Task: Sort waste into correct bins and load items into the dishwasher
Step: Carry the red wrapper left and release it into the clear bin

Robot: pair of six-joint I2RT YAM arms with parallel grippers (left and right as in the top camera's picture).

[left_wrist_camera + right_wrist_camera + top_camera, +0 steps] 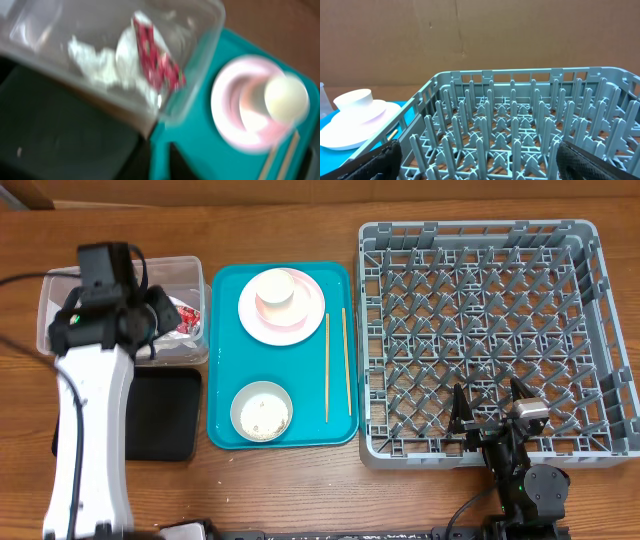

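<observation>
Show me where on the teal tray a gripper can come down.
Bare teal tray floor: the band between the pink plate and the white bowl, and the narrow patch between that bowl and the chopsticks. The tray's right side is crowded by the chopsticks, its top by the plate stack.

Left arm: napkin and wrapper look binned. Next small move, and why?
Probably swing the left arm right, from above the tub toward the white bowl on the teal tray. The napkin and wrapper already lie in the tub, rice sits in the bowl, and no dish is in the rack.
</observation>
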